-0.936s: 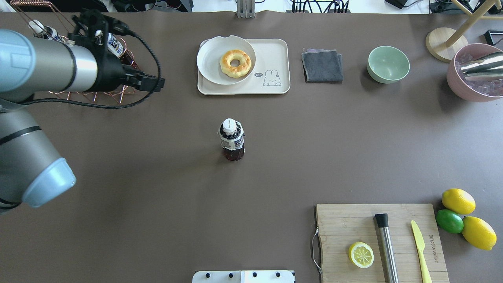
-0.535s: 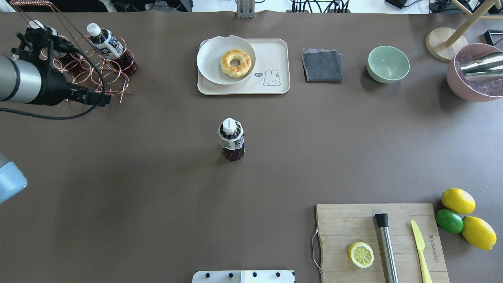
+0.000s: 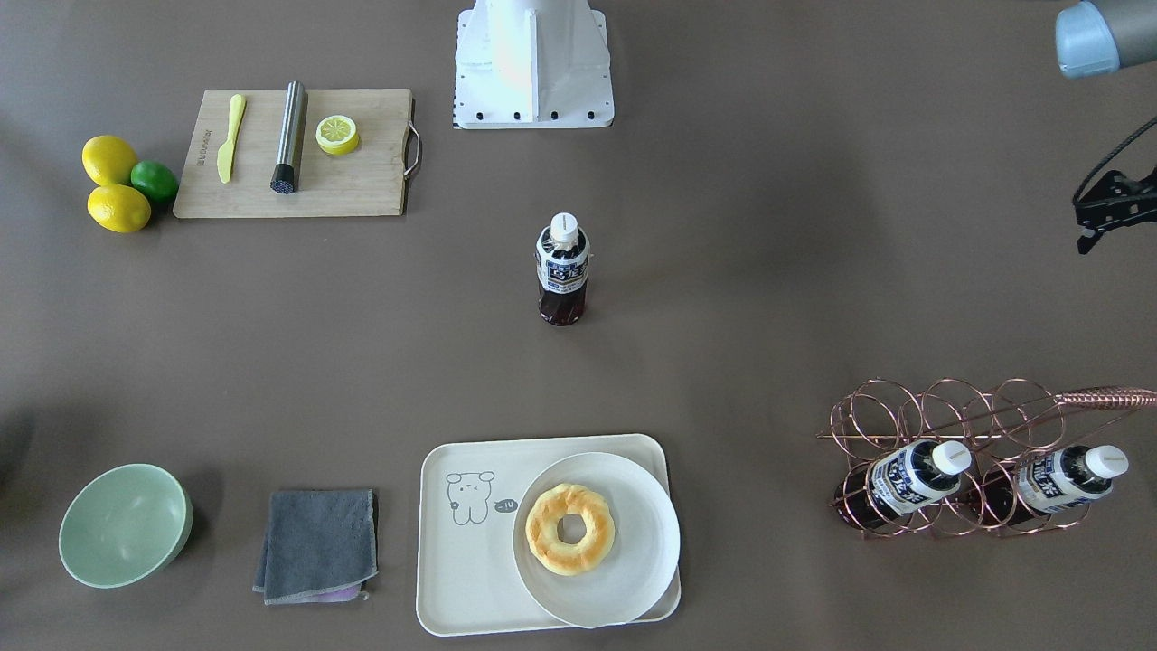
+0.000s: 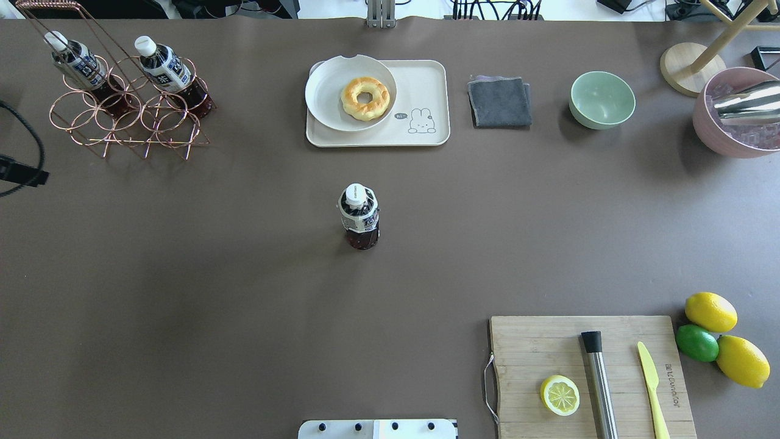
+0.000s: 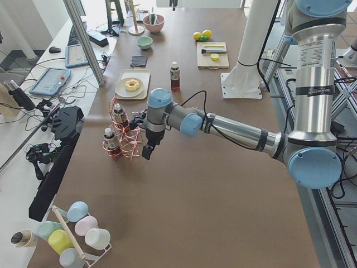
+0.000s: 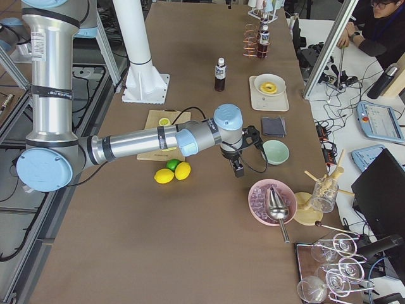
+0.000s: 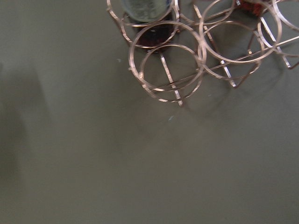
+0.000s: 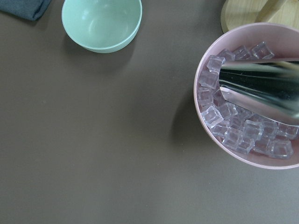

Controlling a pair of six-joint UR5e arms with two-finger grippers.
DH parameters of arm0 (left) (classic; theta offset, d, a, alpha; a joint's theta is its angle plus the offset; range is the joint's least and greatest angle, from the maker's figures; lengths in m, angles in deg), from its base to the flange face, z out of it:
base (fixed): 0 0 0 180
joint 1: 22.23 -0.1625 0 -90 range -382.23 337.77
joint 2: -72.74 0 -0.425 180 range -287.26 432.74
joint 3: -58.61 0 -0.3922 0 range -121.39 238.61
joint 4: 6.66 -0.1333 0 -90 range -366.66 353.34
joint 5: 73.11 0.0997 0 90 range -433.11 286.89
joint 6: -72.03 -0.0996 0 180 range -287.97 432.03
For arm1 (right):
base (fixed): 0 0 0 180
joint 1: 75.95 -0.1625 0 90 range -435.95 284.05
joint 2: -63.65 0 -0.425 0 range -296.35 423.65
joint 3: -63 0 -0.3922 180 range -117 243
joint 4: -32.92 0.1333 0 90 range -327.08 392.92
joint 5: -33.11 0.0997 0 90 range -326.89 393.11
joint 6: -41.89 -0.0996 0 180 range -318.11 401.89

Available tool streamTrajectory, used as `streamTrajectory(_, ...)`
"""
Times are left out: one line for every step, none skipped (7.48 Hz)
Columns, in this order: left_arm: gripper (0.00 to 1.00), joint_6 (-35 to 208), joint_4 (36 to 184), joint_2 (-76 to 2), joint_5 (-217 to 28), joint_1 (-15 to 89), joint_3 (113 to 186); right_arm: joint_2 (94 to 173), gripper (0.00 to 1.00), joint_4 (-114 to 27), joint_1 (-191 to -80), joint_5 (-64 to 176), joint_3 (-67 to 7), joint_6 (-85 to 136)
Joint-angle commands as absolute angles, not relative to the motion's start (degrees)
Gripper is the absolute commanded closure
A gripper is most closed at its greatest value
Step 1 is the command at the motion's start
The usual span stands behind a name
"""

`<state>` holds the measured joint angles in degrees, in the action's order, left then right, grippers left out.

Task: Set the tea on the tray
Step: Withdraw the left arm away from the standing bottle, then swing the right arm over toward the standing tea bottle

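While tea (image 4: 359, 219) stands off tray (image 4: 426, 79), left pincer (image 5: 146, 152) and right pincer (image 6: 238, 168) are open.

Overhead and front views opposed, both showing the tray (image 4: 426, 79), wrist cameras close, downward

The tea (image 4: 359, 219) stands at the middle of the desk (image 4: 213, 274). At the edge far from the robot lies the tray (image 4: 426, 85), a plate (image 4: 323, 91) with a doughnut (image 4: 365, 97) on its left half, a cloth (image 4: 499, 102) and a bowl (image 4: 602, 99) to its right. A rack (image 4: 122, 122) fills the far left corner, a cutting board (image 4: 536, 347) the near right.
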<state>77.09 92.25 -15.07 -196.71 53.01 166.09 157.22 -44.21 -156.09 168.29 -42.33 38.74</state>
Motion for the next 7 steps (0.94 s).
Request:
streamTrajectory(0.0, 62.9, 77.8, -17.3, -203.3, 61.3, 162.4, 157.2, 0.0, -44.1, -155.9, 168.4, -42.5, 38.5)
streamTrajectory(0.0, 62.2, 78.4, -13.5, -205.2, 61.4, 162.1, 157.1, 0.0, -44.2, -155.8, 168.4, -43.2, 38.3)
streamTrajectory(0.0, 62.3, 78.4, -13.2, -206.8, 61.4, 162.3, 154.9, 0.0, -44.2, -154.9, 168.8, -44.4, 36.1)
streamTrajectory(0.0, 62.4, 78.5, -13.6, -207.2, 61.5, 162.1, 152.4, 0.0, -44.2, -152.4, 170.5, -47.6, 29.6)
streamTrajectory(0.0, 62.4, 78.5, -13.8, -207.2, 61.4, 162.1, 148.3, 0.0, -44.2, -148.8, 169.8, -49.4, 21.7)
streamTrajectory(0.0, 62.4, 78.5, -13.8, -207.2, 61.4, 162.1, 143.8, 0.0, -44.2, -144.4, 168.3, -49.4, 15.2)
streamTrajectory(0.0, 62.5, 78.7, -13.8, -207.3, 61.4, 162.1, 138.0, 0.0, -44.5, -139.4, 164.7, -49.4, 7.0)
